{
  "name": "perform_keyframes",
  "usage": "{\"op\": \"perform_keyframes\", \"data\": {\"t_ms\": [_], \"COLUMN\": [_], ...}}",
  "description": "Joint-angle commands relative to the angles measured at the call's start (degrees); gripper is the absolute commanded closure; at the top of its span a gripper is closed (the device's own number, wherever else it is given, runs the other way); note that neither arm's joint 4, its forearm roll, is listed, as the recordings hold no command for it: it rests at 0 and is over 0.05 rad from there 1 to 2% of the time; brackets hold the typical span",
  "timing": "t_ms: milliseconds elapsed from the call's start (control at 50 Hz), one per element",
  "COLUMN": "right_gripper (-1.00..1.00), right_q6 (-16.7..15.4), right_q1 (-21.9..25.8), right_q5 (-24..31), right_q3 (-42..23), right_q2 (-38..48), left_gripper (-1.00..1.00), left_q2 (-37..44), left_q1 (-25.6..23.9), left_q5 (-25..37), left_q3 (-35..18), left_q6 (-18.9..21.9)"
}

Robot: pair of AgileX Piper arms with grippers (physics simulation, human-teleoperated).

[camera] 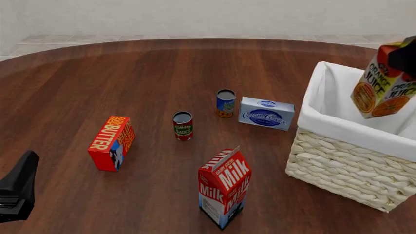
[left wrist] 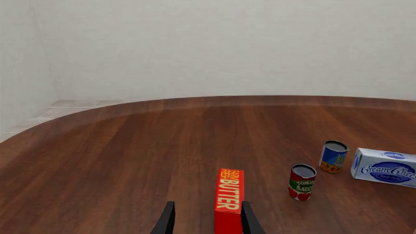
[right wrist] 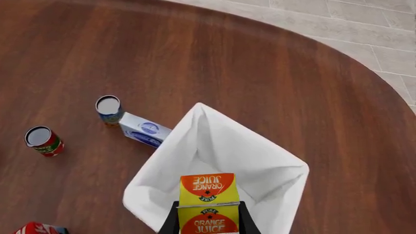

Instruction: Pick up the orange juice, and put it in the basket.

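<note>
The orange juice point(camera: 382, 83), an orange and yellow gable-top carton, hangs tilted in the air above the near right part of the basket point(camera: 338, 161). My right gripper point(camera: 403, 61) is shut on its top at the front view's right edge. In the right wrist view the carton point(right wrist: 208, 204) sits between the two fingers point(right wrist: 170, 222), directly over the basket's white liner point(right wrist: 215, 146). My left gripper point(camera: 17, 187) is low at the front left, well short of the butter box. The left wrist view shows it point(left wrist: 208, 225) open and empty.
On the round wooden table point(camera: 130, 73) stand a milk carton point(camera: 224, 187), a butter box point(camera: 112, 142), a tomato sauce can point(camera: 182, 126), a blue can point(camera: 225, 103) and a cream cheese box point(camera: 266, 113) just left of the basket.
</note>
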Motion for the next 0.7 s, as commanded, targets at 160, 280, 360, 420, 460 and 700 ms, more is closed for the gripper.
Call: {"op": "perform_keyframes", "data": {"t_ms": [160, 280, 360, 420, 460, 700], "right_gripper": [1.00, 1.00, 1.00, 1.00, 1.00, 1.00], "right_q6": [1.51, 1.40, 1.36, 1.31, 1.20, 1.40], "right_q1": [-1.01, -1.46, -1.63, -1.77, -1.75, -2.24], "right_q5": [-3.19, -3.88, -4.37, -4.56, -4.57, -6.78], "right_q3": [2.03, 2.92, 3.15, 3.39, 3.38, 4.61], "right_q2": [1.48, 1.57, 1.81, 1.90, 1.95, 3.52], "left_gripper": [-1.00, -1.00, -1.00, -1.00, -1.00, -1.00], "left_q2": [0.00, 0.00, 0.00, 0.00, 0.00, 0.00], "left_q1": [0.00, 0.00, 0.00, 0.00, 0.00, 0.00], "left_q5": [0.00, 0.00, 0.00, 0.00, 0.00, 0.00], "left_q3": [0.00, 0.00, 0.00, 0.00, 0.00, 0.00], "left_q6": [0.00, 0.00, 0.00, 0.00, 0.00, 0.00]}}
